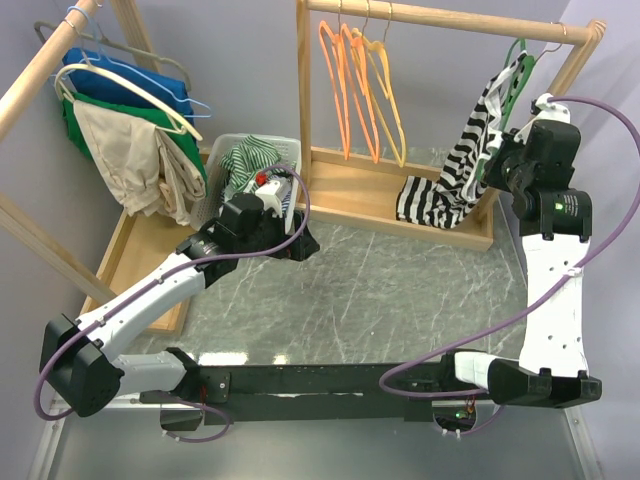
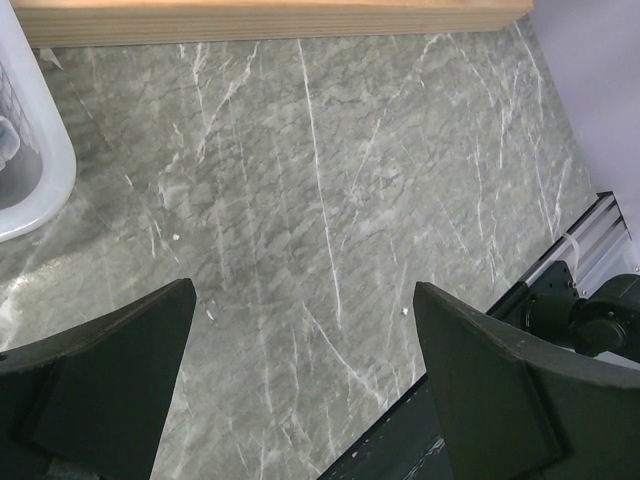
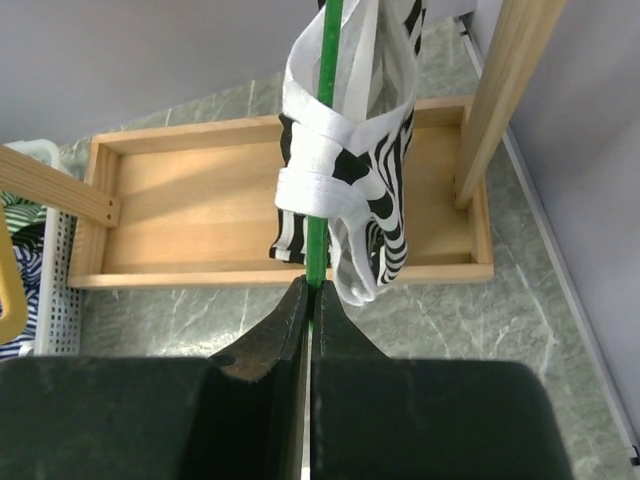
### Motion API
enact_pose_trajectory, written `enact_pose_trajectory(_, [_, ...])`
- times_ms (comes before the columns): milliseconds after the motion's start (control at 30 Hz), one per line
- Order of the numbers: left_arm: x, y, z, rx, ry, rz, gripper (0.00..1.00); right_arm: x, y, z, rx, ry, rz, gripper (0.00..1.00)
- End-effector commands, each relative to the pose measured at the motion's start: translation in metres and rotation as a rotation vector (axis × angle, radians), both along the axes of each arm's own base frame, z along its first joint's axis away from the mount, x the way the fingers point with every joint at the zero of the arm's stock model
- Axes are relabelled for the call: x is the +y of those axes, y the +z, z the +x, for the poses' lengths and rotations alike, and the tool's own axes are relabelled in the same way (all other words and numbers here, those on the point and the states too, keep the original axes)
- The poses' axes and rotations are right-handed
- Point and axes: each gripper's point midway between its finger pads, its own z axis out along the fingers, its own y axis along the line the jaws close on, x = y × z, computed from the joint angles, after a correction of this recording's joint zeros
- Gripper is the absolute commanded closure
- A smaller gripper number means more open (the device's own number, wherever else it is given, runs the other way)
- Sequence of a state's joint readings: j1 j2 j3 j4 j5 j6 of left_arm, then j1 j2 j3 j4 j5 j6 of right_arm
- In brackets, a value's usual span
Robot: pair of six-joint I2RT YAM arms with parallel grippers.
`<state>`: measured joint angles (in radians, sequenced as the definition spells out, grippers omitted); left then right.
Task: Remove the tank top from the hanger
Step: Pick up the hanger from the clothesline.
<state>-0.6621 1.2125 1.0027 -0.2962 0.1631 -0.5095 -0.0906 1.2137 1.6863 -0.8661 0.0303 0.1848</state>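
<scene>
The black-and-white striped tank top (image 1: 462, 165) hangs bunched on a green hanger (image 1: 517, 62) at the right end of the wooden rail (image 1: 450, 18). My right gripper (image 1: 497, 165) is at the hanger's lower part. In the right wrist view, this gripper (image 3: 314, 295) is shut on the thin green hanger bar (image 3: 323, 150), and the tank top's white-edged straps (image 3: 372, 205) drape just above the fingertips. My left gripper (image 1: 300, 245) hovers low over the marble table. It (image 2: 305, 300) is open, with only bare tabletop between its dark fingers (image 2: 110, 370).
Several orange hangers (image 1: 362, 85) hang on the same rail. The rack's wooden base tray (image 3: 250, 200) lies below, and its post (image 3: 505, 90) stands right of the tank top. A white basket (image 1: 222, 160) holds striped clothes. A second rack with clothes (image 1: 125, 130) stands at the left.
</scene>
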Motion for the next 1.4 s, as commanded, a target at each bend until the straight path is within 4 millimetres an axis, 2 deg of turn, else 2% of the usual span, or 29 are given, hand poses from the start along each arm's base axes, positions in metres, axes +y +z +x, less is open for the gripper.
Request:
enact_pose_trajectory(0, [-0.005, 0.011, 0.003, -0.044, -0.016, -0.025, 0.04, 0.007, 0.028, 0.005, -0.074, 0.045, 0.009, 1.0])
enact_pose_trajectory(167, [-0.006, 0.014, 0.005, -0.051, -0.012, -0.034, 0.04, 0.013, 0.036, 0.005, -0.061, 0.075, 0.022, 1.0])
enact_pose_trajectory(200, [-0.006, 0.015, 0.005, -0.053, -0.013, -0.034, 0.04, 0.014, 0.046, 0.004, -0.083, 0.076, 0.015, 1.0])
enact_pose_trajectory(367, [-0.005, 0.02, 0.007, -0.07, 0.002, -0.048, 0.04, 0.017, 0.069, 0.003, -0.101, 0.077, -0.01, 1.0])
enact_pose_trajectory(600, [0.001, 0.027, 0.01, -0.097, 0.037, -0.043, 0.04, 0.038, 0.083, 0.005, -0.108, 0.122, -0.046, 1.0])
enact_pose_trajectory(800, [0.004, 0.028, 0.011, -0.106, 0.056, -0.054, 0.04, 0.042, 0.089, 0.005, -0.114, 0.116, -0.067, 1.0])
enact_pose_trajectory(1100, [0.006, 0.026, 0.011, -0.107, 0.067, -0.049, 0.04, 0.059, 0.077, 0.01, -0.065, 0.169, -0.104, 1.0])
enact_pose_trajectory(1233, [0.006, 0.023, 0.011, -0.098, 0.068, -0.04, 0.04, 0.057, 0.044, 0.018, 0.028, 0.15, -0.109, 1.0])
enact_pose_trajectory(1267, [0.006, 0.023, 0.011, -0.097, 0.07, -0.039, 0.04, 0.057, 0.028, 0.022, 0.065, 0.143, -0.104, 1.0])
enact_pose_trajectory(1367, [0.007, 0.02, 0.01, -0.091, 0.07, -0.031, 0.04, 0.059, 0.013, 0.024, 0.075, 0.138, -0.082, 1.0])
